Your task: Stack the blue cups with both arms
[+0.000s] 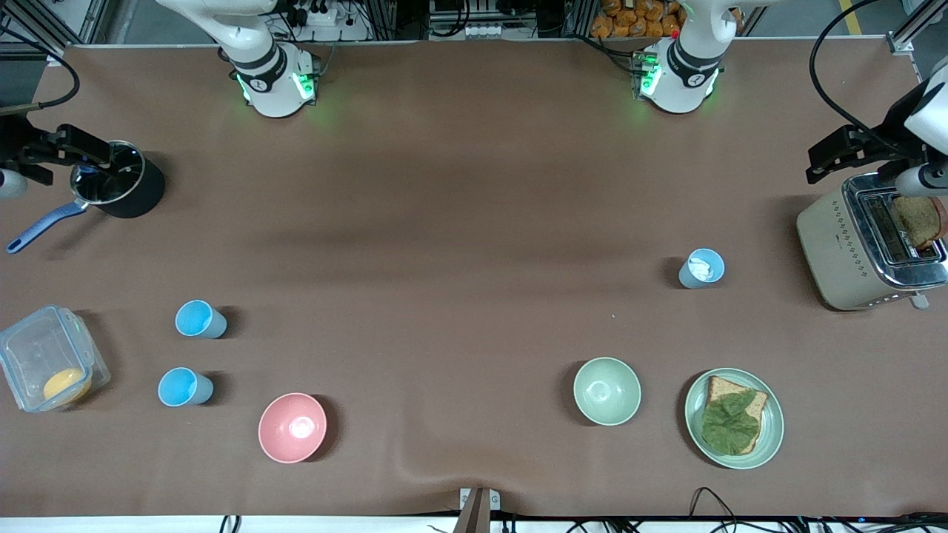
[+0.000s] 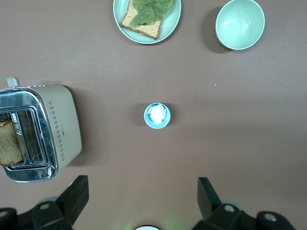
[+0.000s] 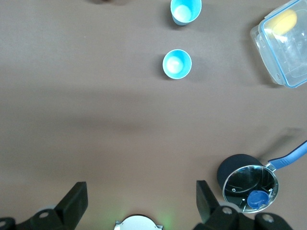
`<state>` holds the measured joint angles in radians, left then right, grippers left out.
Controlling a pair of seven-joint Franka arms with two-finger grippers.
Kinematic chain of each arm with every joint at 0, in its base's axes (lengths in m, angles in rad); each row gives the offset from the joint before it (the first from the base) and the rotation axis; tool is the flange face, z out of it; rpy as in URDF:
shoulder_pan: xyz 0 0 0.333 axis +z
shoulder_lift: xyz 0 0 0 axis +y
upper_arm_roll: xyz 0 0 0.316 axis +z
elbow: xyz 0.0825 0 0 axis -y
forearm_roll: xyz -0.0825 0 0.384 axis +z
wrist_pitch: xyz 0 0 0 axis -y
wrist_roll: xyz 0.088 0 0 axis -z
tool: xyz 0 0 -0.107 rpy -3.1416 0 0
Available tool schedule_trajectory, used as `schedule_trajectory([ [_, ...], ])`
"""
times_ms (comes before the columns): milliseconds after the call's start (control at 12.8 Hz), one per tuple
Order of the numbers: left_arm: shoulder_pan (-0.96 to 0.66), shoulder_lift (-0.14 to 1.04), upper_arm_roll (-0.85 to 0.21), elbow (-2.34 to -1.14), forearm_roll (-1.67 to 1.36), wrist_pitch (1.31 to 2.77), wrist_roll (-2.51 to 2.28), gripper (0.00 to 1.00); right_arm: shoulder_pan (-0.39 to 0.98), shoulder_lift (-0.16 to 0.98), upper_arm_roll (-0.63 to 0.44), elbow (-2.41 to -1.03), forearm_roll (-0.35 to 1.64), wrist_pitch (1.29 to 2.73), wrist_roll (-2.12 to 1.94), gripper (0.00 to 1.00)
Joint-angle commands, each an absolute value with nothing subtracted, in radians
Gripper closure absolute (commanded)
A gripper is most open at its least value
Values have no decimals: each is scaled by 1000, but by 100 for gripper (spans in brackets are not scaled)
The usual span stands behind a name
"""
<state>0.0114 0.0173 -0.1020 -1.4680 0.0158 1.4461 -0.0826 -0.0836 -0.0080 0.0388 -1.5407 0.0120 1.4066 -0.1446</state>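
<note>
**White arms, black bands, green lights**

Both arms are glossy white with black joint bands, a small round logo and glowing green base lights. The left gripper (image 2: 141,201) and right gripper (image 3: 139,203) have matte black, wedge-shaped fingers with silver screws.

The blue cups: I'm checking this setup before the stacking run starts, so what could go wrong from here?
1. The paler cup has something white inside, so another cup may not seat in it.
2. The two bright cups stand close together; an open right gripper descending on one might knock the other.
3. The left gripper is up beside the toaster, which it could clip on its way down.
</note>
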Motion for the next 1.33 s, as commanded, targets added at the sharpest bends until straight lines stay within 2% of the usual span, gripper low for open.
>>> schedule_trajectory([
  [0, 11, 6, -100, -1462, 1, 1425, -60, 0, -90, -15, 41, -1549, 3, 1399, -141, 0],
  [468, 17, 8, -83, -1463, -8, 1427, -37, 0, -89, -11, 40, -1548, 3, 1391, -141, 0],
  [858, 15, 3, -89, -1477, 1, 1425, -48, 0, -92, 49, 41, -1545, 6, 1405, -144, 0],
  [1248, 18, 8, -89, -1541, 5, 1451, -43, 0, -91, 67, 41, -1546, 5, 1417, -144, 0],
])
